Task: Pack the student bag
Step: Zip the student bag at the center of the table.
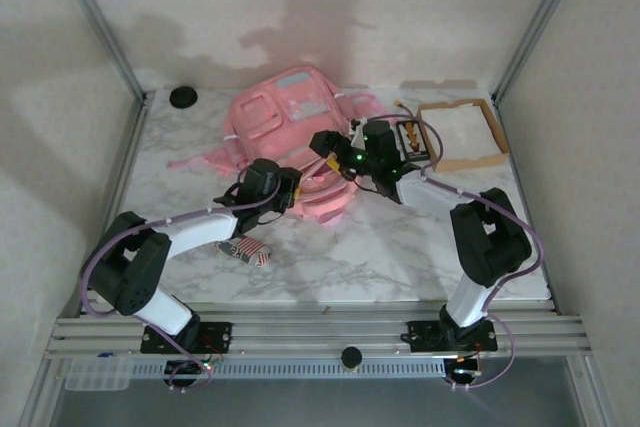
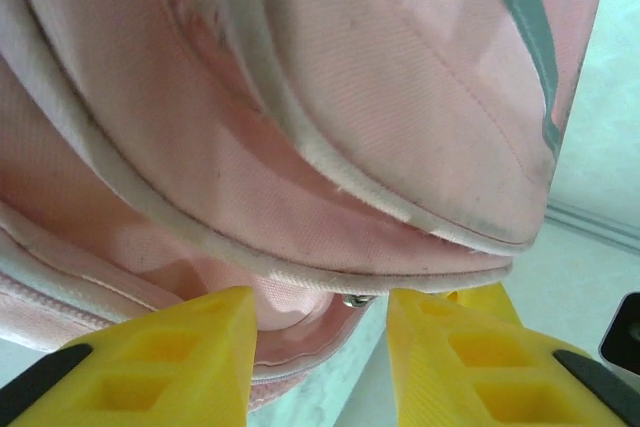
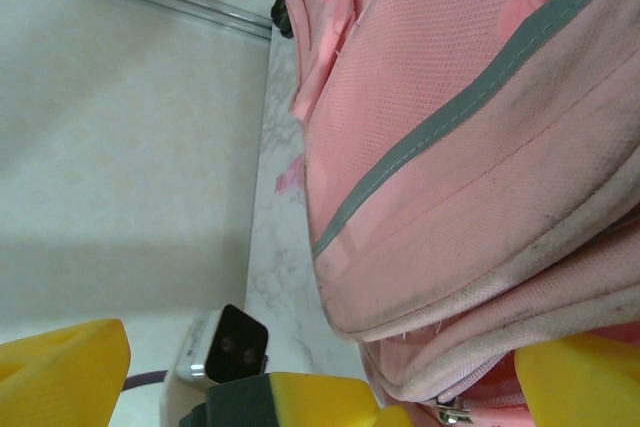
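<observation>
student bag (image 1: 283,119) on the marble table (image 1: 400,247)

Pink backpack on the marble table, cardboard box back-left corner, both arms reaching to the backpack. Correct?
No: the cardboard box is in the back-right corner, not back-left, per the top external view. Rest stands.

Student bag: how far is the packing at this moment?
Done: nothing visibly packed; a small flag-patterned item lies on the table near the student bag. In hand: the left fingers and the wide-open right fingers sit at the bag's near zip edge. Left: probably opening it, loading, closing.
</observation>
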